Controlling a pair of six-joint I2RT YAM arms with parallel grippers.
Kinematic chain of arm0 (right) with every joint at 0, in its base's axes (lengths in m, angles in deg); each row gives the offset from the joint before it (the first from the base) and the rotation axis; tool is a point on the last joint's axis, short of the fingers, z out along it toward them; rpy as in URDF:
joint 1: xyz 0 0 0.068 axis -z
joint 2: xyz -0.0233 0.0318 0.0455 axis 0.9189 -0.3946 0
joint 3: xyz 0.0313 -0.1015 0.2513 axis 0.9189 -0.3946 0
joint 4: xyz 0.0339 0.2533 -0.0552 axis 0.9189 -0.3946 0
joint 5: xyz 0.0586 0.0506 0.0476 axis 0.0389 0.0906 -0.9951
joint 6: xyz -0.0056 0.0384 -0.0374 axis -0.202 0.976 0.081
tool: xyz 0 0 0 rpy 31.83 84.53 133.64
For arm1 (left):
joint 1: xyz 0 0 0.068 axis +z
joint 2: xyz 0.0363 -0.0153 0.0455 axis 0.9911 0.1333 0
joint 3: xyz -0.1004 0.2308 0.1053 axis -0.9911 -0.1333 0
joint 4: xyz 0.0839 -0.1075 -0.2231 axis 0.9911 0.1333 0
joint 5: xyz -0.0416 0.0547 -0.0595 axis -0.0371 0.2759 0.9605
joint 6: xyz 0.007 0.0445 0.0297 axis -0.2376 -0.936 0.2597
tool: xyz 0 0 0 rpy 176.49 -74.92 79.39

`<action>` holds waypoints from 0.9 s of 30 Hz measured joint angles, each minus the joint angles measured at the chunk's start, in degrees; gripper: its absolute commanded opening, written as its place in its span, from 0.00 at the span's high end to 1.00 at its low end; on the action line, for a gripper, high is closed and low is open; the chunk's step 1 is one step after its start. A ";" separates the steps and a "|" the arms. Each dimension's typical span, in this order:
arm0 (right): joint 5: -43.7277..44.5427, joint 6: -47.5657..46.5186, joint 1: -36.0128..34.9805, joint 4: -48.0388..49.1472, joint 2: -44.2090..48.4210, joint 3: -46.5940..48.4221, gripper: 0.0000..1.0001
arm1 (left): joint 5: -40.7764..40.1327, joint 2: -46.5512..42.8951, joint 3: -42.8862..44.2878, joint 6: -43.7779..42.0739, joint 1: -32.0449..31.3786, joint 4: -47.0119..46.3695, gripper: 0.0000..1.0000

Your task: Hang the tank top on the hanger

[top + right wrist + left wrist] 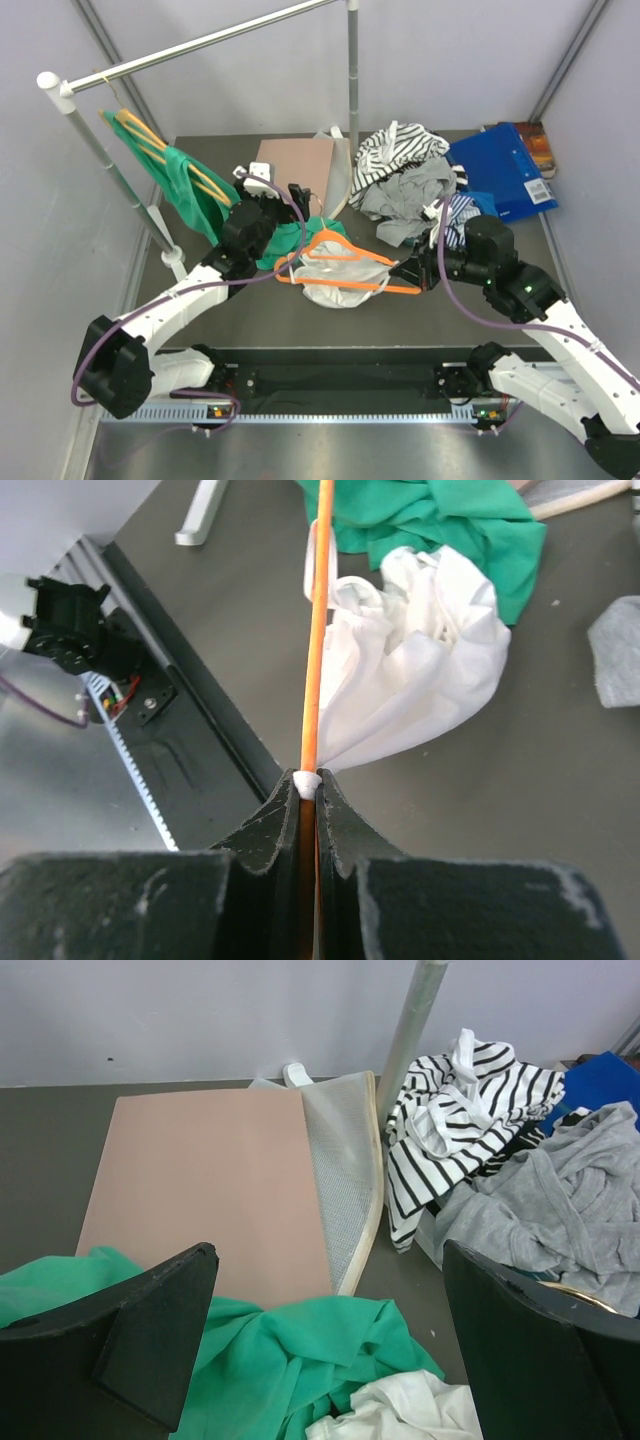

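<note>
The orange hanger (345,262) is held up above the dark table with the white tank top (338,290) bunched under and around it. My right gripper (416,273) is shut on the hanger's right end. In the right wrist view the orange rod (317,630) runs out from between the shut fingertips (311,792), where a bit of white fabric is pinched too, and the tank top (420,670) hangs off the rod's right side. My left gripper (330,1360) stands wide open well above a green garment (270,1360), holding nothing. An edge of the tank top (400,1410) shows below it.
A pink board (295,165) and a mesh bag (345,1170) lie behind the left gripper. A striped shirt (400,148), a grey garment (405,195) and a blue folder (505,170) fill the back right. A rack pole (352,80) stands behind. A green garment (175,180) hangs on the rail at left.
</note>
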 measured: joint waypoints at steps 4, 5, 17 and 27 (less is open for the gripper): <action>4.35 -0.07 0.00 0.04 -1.81 0.00 1.00 | -0.87 -0.74 0.00 -0.13 0.00 2.27 0.01; 5.29 -0.11 0.00 0.04 -2.34 0.02 1.00 | -1.03 -1.25 0.02 -0.17 0.00 3.21 0.01; 16.90 -3.76 0.00 -9.79 -6.34 14.49 1.00 | -3.50 -6.80 -0.74 -2.54 -0.04 10.75 0.01; 21.24 -7.54 0.00 -15.67 -5.84 29.14 1.00 | -16.09 -7.56 -4.37 -4.35 -0.04 12.11 0.01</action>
